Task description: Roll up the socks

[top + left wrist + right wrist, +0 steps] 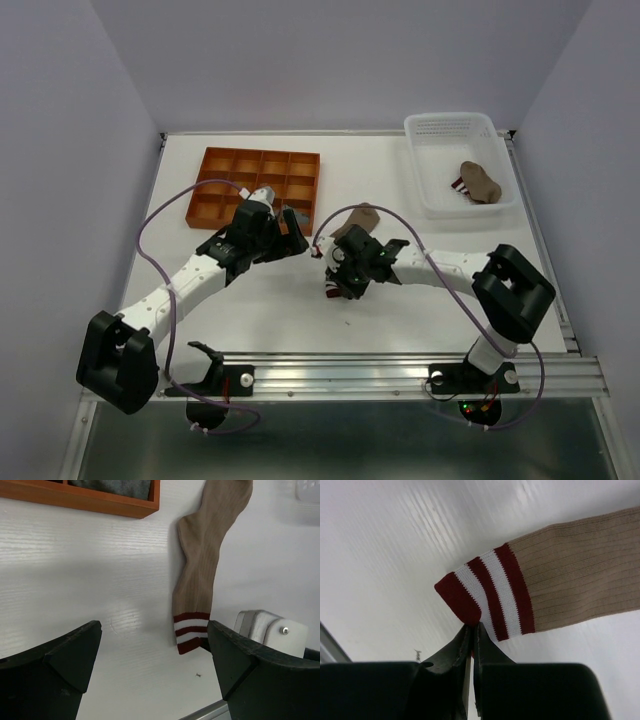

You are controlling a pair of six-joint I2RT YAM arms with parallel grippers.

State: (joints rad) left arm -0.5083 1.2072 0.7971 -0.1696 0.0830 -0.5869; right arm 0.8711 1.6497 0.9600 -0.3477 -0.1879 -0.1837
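A tan-brown sock with a red-white striped cuff lies flat and stretched out on the white table. My right gripper is shut on the cuff's corner, pinching its edge. From above, the sock runs back from the right gripper. My left gripper hovers open to the left of the cuff, its fingers wide apart with nothing between them; in the top view the left gripper sits just left of the sock. Another tan sock lies bundled in the white basket.
An orange compartment tray stands at the back left, with grey fabric in one cell. A white mesh basket stands at the back right. The metal rail runs along the near edge.
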